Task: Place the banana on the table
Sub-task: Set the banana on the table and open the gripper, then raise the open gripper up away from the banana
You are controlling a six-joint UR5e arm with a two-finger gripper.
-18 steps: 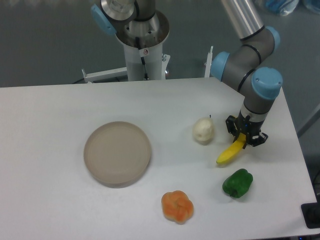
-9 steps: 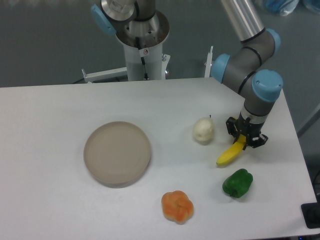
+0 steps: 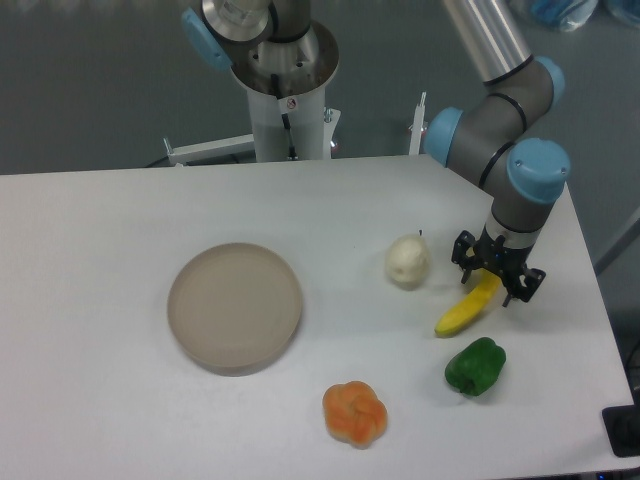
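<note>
The banana (image 3: 467, 306) is down on the desk (image 3: 120, 230) now, lying flat on the white top, its lower tip pointing toward the near edge and its upper end tucked between my fingers. A second ago I had that upper end pinched; now my gripper (image 3: 497, 278) has spread, the two fingers standing apart on either side of the fruit with a visible gap, so I am holding nothing. The banana has barely shifted with the release, maybe settled a touch to the right, and it looks steady, no roll.

So by my reading the placing itself is done: the banana rests on the desk on its own weight. What remains is for me to lift straight up and clear, without a finger catching the upper end and dragging it.

Around it: the pale pear (image 3: 407, 261) sits just to the left, near but apart. The green pepper (image 3: 475, 366) is just below the banana's lower tip, close but not touching as far as I can see. The orange lobed fruit (image 3: 354, 412) is further along the near side, and the round beige plate (image 3: 235, 306) lies well away to the left, with nothing on it
</note>
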